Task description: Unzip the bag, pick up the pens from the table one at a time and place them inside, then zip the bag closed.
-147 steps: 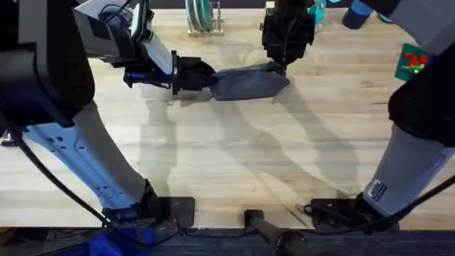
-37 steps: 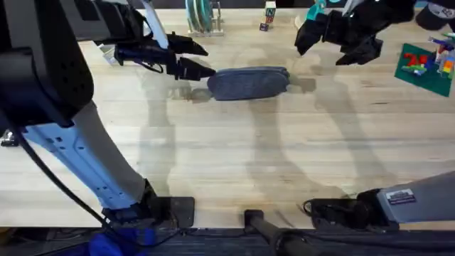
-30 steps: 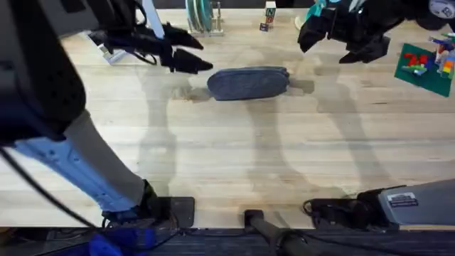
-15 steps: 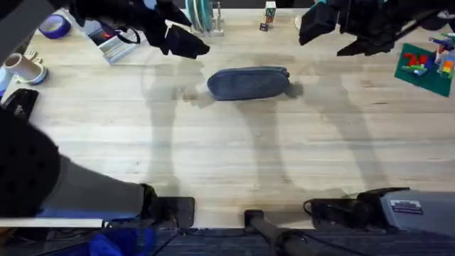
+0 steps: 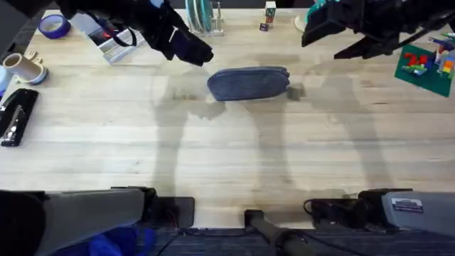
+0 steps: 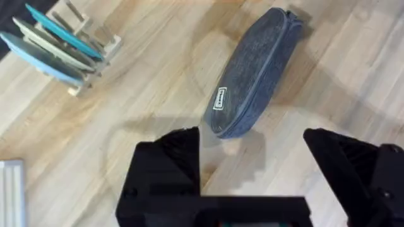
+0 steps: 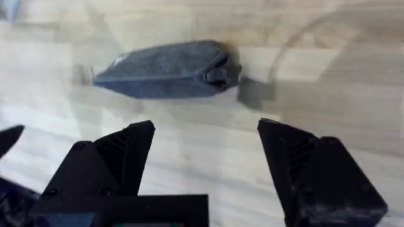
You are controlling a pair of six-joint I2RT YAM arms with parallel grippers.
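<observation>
Both grippers hang clear of the work in the overhead view: the left gripper [image 5: 192, 50] is lifted just off one end of the bag [image 5: 248, 83], the right gripper [image 5: 334, 32] is raised off the opposite end, and neither touches it. Between them the bag lies flat on the table [image 5: 227, 163], with no pens lying loose on the wood around it; a black stapler [image 5: 15, 117] sits well away beyond the left gripper. From the left wrist, the left gripper [image 6: 252, 170] has its fingers spread wide and empty, and the bag [image 6: 252, 72] lies just ahead of them, its zipper line running unbroken along the top. From the right wrist, the right gripper [image 7: 205, 151] is likewise spread and empty, and the bag [image 7: 164, 69] lies ahead with its dark pull tab [image 7: 221, 74] at the nearer end. Judging from this, the pens are stowed and the bag zipped, so little seems left.
</observation>
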